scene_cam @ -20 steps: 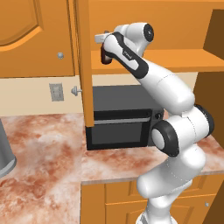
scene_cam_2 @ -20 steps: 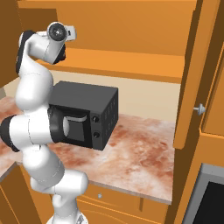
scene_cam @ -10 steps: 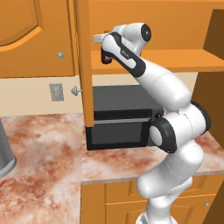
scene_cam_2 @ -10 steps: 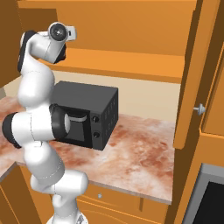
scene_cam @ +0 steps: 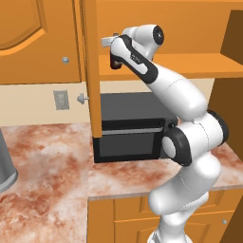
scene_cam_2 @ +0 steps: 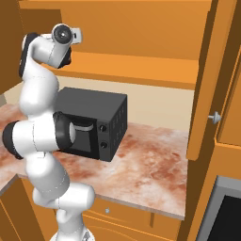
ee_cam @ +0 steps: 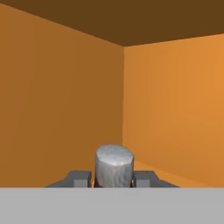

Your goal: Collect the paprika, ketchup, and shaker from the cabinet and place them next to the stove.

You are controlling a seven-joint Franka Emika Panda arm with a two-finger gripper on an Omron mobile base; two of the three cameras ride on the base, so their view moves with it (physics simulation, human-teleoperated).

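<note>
In the hand view the ketchup (ee_cam: 113, 168) shows its grey cap, with a trace of dark red body under it, between my two fingertips. My gripper (ee_cam: 113, 180) is shut on it just below the cap. In the left base view the gripper (scene_cam: 114, 50) reaches into the orange cabinet (scene_cam: 90, 71) above its inner shelf (scene_cam: 199, 64). The dark bottle (scene_cam: 115, 62) stands on the shelf in the gripper, partly behind my arm. A black corner of the stove (scene_cam_2: 230, 212) lies at the lower right of the right base view. The paprika and shaker are out of view.
A black microwave (scene_cam: 128, 128) (scene_cam_2: 94, 122) stands on the marble counter (scene_cam_2: 150, 164) under the shelf. The right cabinet door (scene_cam_2: 207, 80) is open, with a silver knob (scene_cam_2: 214, 117). A grey pot edge (scene_cam: 5, 166) sits at the far left. The cabinet's back corner is close ahead.
The jaws have closed from wide open onto the ketchup bottle. The arm has hardly moved.
</note>
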